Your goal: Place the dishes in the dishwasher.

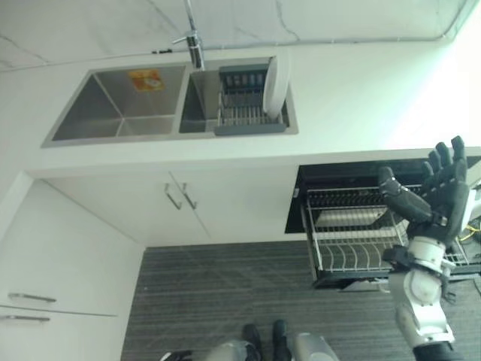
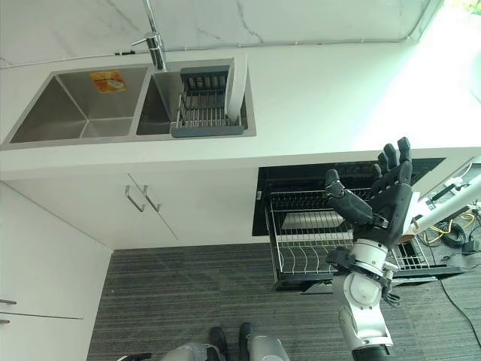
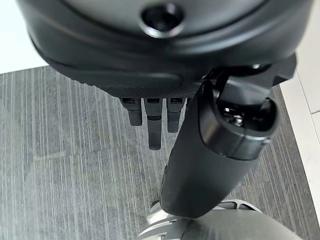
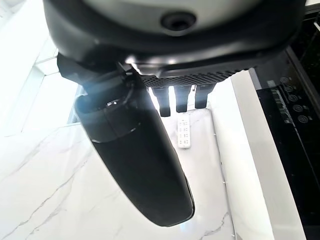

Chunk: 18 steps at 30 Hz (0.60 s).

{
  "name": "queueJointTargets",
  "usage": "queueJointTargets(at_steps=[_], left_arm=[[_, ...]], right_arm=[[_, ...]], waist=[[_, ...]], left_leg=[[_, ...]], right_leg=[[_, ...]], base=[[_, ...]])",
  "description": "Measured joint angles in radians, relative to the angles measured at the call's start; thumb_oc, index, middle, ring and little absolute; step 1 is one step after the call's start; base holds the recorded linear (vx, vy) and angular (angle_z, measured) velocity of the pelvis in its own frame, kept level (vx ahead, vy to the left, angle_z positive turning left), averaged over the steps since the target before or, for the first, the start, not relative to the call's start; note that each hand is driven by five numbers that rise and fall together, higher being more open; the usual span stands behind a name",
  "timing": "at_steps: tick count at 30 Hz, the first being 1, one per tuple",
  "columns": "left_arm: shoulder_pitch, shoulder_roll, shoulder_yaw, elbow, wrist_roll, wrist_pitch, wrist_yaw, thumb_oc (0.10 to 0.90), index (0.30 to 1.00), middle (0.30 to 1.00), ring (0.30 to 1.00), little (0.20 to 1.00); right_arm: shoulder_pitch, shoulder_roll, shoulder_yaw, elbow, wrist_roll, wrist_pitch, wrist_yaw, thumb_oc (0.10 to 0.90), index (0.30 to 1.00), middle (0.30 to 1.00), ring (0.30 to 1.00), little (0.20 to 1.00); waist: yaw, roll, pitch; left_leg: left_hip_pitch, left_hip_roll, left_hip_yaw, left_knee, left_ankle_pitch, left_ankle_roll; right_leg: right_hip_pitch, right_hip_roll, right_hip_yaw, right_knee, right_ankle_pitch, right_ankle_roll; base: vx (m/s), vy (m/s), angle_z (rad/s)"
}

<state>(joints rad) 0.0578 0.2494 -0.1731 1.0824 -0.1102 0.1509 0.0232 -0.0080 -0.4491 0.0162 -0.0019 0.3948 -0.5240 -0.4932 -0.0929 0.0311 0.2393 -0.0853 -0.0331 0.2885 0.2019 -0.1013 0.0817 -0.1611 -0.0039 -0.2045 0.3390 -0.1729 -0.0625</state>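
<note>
fingers point(image 2: 391, 162) on our right hand point(image 2: 379, 203) are spread straight and hold nothing, raised in front of the open dishwasher; our left hand point(image 3: 160, 65) hangs over the floor with its fingers straight and bare as well.

working down by size: the white table point(image 2: 331, 98) runs across the scene, with a double sink point(image 2: 75, 113) sunk into it. below its edge the dishwasher point(image 2: 301, 177) stands open, and its wire rack point(image 2: 301, 241) is pulled out over the grey floor point(image 2: 188, 301). in the sink's right basin sits a small drying rack point(image 2: 203, 113), and one white plate point(image 2: 237, 86) stands upright in it, well apart from both hands.

we judge the task barely begun: the pulled-out rack appears to carry no dishes, though our hand hides part of it. fetching that plate and slotting it in are all left.
</note>
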Motion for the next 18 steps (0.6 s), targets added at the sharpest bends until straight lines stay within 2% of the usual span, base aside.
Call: queueJointTargets(at_steps=[2, 3, 4, 5, 6, 7, 8, 9, 10, 11, 12, 13, 14, 16, 18], left_arm=[[-0.002, -0.006, -0.002, 0.005, 0.000, -0.003, 0.004, 0.800, 0.900, 0.900, 0.900, 0.900], [-0.003, -0.005, 0.000, 0.012, 0.000, -0.007, 0.011, 0.800, 0.900, 0.900, 0.900, 0.900], [-0.018, 0.004, 0.001, 0.019, 0.000, -0.015, 0.016, 0.800, 0.900, 0.900, 0.900, 0.900], [-0.025, 0.004, 0.008, 0.020, 0.000, -0.020, 0.018, 0.800, 0.900, 0.900, 0.900, 0.900], [-0.026, 0.004, 0.015, 0.015, -0.001, -0.021, 0.018, 0.800, 0.900, 0.900, 0.900, 0.900], [-0.026, 0.005, 0.018, 0.015, -0.001, -0.019, 0.018, 0.800, 0.900, 0.900, 0.900, 0.900], [-0.023, 0.001, 0.015, 0.015, -0.001, -0.019, 0.018, 0.800, 0.900, 0.900, 0.900, 0.900], [-0.007, -0.001, 0.008, 0.016, 0.000, -0.020, 0.018, 0.800, 0.900, 0.900, 0.900, 0.900], [-0.003, -0.008, 0.011, 0.015, -0.001, -0.026, 0.031, 0.800, 0.900, 0.900, 0.900, 0.900], [-0.010, -0.016, 0.015, 0.027, -0.001, -0.024, 0.039, 0.800, 0.900, 0.900, 0.900, 0.900], [-0.010, -0.032, 0.012, 0.033, -0.003, -0.023, 0.036, 0.800, 0.900, 0.900, 0.900, 0.900], [-0.012, -0.033, 0.020, 0.046, -0.004, -0.022, 0.035, 0.800, 0.900, 0.900, 0.900, 0.900], [-0.022, -0.033, 0.021, 0.058, -0.004, -0.021, 0.039, 0.800, 0.900, 0.900, 0.900, 0.900], [-0.032, -0.031, 0.015, 0.057, -0.001, -0.019, 0.047, 0.800, 0.900, 0.900, 0.900, 0.900], [-0.020, -0.031, 0.008, 0.058, -0.002, -0.005, 0.054, 0.800, 0.900, 0.900, 0.900, 0.900]], right_arm=[[0.000, -0.020, 0.000, -0.005, -0.006, -0.018, 0.025, 0.800, 0.900, 0.900, 0.900, 0.900], [0.001, -0.037, 0.000, -0.012, -0.021, -0.018, 0.037, 0.800, 0.900, 0.900, 0.900, 0.900], [0.000, -0.043, 0.000, -0.027, -0.038, -0.018, 0.039, 0.800, 0.900, 0.900, 0.900, 0.900], [-0.004, -0.054, 0.001, -0.038, -0.055, -0.019, 0.047, 0.800, 0.900, 0.900, 0.900, 0.900], [-0.031, -0.069, 0.007, -0.037, -0.075, -0.024, 0.068, 0.800, 0.900, 0.900, 0.900, 0.900], [-0.071, -0.063, 0.018, -0.033, -0.079, -0.024, 0.083, 0.800, 0.900, 0.900, 0.900, 0.900], [-0.097, -0.063, 0.031, -0.034, -0.079, -0.024, 0.090, 0.800, 0.900, 0.900, 0.900, 0.900], [-0.121, -0.065, 0.049, -0.033, -0.079, -0.024, 0.094, 0.800, 0.900, 0.900, 0.900, 0.900], [-0.177, -0.071, 0.061, -0.034, -0.079, -0.022, 0.098, 0.800, 0.900, 0.900, 0.900, 0.900], [-0.213, -0.076, 0.061, -0.035, -0.077, -0.019, 0.105, 0.800, 0.900, 0.900, 0.900, 0.900], [-0.222, -0.077, 0.061, -0.037, -0.064, 0.004, 0.110, 0.800, 0.900, 0.900, 0.900, 0.900], [-0.223, -0.087, 0.060, -0.039, -0.052, 0.014, 0.114, 0.800, 0.900, 0.900, 0.900, 0.900], [-0.227, -0.092, 0.055, -0.039, -0.034, 0.020, 0.112, 0.800, 0.900, 0.900, 0.900, 0.900], [-0.225, -0.092, 0.039, -0.039, 0.003, 0.034, 0.116, 0.800, 0.900, 0.900, 0.900, 0.900], [-0.216, -0.092, 0.039, -0.040, 0.023, 0.057, 0.124, 0.800, 0.900, 0.900, 0.900, 0.900]], waist=[[0.002, 0.004, -0.005], [0.005, -0.010, -0.005], [0.015, -0.040, -0.002], [0.024, -0.048, 0.000], [0.044, -0.046, 0.000], [0.051, -0.048, 0.001], [0.062, -0.049, 0.002], [0.075, -0.048, 0.002], [0.098, -0.031, 0.008], [0.097, -0.017, 0.040], [0.104, -0.021, 0.042], [0.094, -0.020, 0.041], [0.088, -0.018, 0.040], [0.069, -0.012, 0.036], [0.062, 0.001, 0.031]], left_leg=[[0.012, -0.009, 0.001, -0.022, 0.018, -0.026], [0.014, -0.024, -0.006, -0.009, 0.041, -0.060], [-0.048, -0.031, -0.032, 0.126, 0.068, -0.102], [-0.119, -0.017, -0.061, 0.259, 0.074, -0.112], [-0.219, 0.000, -0.118, 0.429, 0.070, -0.111], [-0.271, 0.008, -0.151, 0.465, 0.055, -0.101], [-0.271, 0.013, -0.159, 0.341, 0.049, -0.097], [-0.253, 0.019, -0.181, 0.155, 0.066, -0.102], [-0.248, 0.049, -0.228, -0.036, 0.116, -0.140], [-0.273, 0.076, -0.280, -0.016, 0.138, -0.156], [-0.283, 0.081, -0.286, 0.014, 0.145, -0.141], [-0.274, 0.082, -0.226, 0.029, 0.134, -0.121], [-0.258, 0.085, -0.190, 0.045, 0.124, -0.107], [-0.192, 0.067, -0.195, 0.055, 0.116, -0.111], [-0.085, 0.068, -0.201, -0.002, 0.123, -0.075]], right_leg=[[0.000, -0.007, 0.001, 0.014, -0.012, -0.018], [-0.006, -0.022, 0.004, 0.036, -0.027, -0.033], [-0.006, -0.052, 0.008, 0.047, -0.040, -0.048], [0.012, -0.052, 0.011, 0.041, -0.031, -0.048], [0.016, -0.029, 0.021, 0.041, -0.032, -0.050], [0.015, -0.014, 0.033, 0.038, -0.030, -0.043], [0.033, 0.002, 0.048, 0.015, -0.022, -0.028], [0.052, 0.017, 0.056, -0.014, -0.021, 0.011], [0.041, 0.028, 0.044, 0.020, -0.045, 0.023], [0.069, 0.061, 0.044, 0.030, -0.046, -0.019], [0.087, 0.066, 0.055, 0.020, -0.052, -0.032], [0.123, 0.066, 0.053, -0.018, -0.038, -0.042], [0.143, 0.065, 0.054, -0.044, -0.030, -0.047], [0.157, 0.065, 0.056, -0.064, -0.025, -0.050], [0.156, 0.072, 0.055, -0.054, -0.041, -0.024]], base=[[0.04, -0.160, 0.02], [0.04, -0.139, 0.16], [0.13, -0.052, 0.17], [0.16, 0.014, 0.03], [0.26, 0.133, -0.25], [0.25, 0.163, -0.47], [0.27, 0.170, -0.53], [0.26, 0.137, -0.89], [0.28, 0.171, -0.82], [0.29, 0.208, -1.01], [0.26, 0.214, -0.47], [0.20, 0.145, -0.32], [0.17, 0.088, 0.04], [0.11, 0.041, -0.02], [0.06, 0.019, -0.09]])
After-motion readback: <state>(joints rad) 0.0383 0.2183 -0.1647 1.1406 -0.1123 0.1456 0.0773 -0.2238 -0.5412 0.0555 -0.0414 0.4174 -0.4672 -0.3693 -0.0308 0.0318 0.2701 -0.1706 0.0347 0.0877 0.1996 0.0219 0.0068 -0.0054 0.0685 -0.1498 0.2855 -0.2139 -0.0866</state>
